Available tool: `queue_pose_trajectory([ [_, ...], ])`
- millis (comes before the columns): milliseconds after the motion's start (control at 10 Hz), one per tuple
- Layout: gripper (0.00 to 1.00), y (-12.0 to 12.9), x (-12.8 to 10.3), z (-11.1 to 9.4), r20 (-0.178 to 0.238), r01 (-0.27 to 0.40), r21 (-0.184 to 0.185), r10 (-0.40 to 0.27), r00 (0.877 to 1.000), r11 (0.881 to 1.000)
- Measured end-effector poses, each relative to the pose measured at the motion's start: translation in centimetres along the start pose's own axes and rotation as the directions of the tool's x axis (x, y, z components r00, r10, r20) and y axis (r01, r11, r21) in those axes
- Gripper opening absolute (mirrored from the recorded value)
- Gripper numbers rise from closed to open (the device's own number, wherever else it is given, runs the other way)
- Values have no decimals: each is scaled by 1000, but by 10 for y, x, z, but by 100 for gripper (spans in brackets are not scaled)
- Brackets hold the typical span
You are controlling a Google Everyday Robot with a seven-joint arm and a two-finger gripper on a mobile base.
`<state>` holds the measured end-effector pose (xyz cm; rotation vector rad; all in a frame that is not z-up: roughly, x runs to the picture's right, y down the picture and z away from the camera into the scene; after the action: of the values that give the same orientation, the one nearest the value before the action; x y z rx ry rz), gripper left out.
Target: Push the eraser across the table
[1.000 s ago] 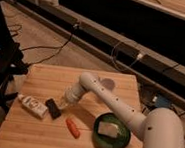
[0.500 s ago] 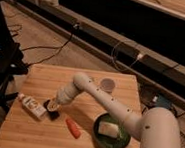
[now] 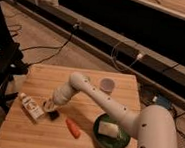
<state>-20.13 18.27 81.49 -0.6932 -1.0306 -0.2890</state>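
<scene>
Beside the white tube (image 3: 30, 106), on its picture-right side and close to its nearer end, we find the eraser (image 3: 54, 115) lying flat on the table (image 3: 28, 136). Eraser and tube stand just apart. The tube lies at a slant near the table's picture-left edge, with only a narrow strip of bare planks between it and that edge. Nearer the camera than the tube, a broad band of bare wood runs to the front edge. Beyond the tube, bare planks extend to the far-left corner. Picture-right of the tube, past the eraser, come the orange carrot-shaped piece (image 3: 72, 128) and then the green bowl (image 3: 96, 137). The cup (image 3: 107, 84) stands well apart from the tube, near the far edge.

Against the frame half a second earlier, the gripper has travelled closer to the tube, and the eraser has shifted slightly toward the front edge. The tube has turned slightly; carrot-shaped piece, bowl and cup hold their places.

The arm (image 3: 108, 103) reaches in from picture-right, bends at an elbow above mid-table and slopes down toward the tube. The gripper (image 3: 48, 105) sits low over the wood, between the tube and the eraser's far side. It is closed, but we cannot tell whether it touches the eraser.
</scene>
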Motion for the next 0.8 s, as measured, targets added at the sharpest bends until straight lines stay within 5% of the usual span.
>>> queue_pose_trajectory([
  [300, 0, -6, 20, -47, -95, -8, 73, 15, 995, 997],
  [800, 0, 9, 44, -32, -135, -71, 38, 76, 988, 997],
])
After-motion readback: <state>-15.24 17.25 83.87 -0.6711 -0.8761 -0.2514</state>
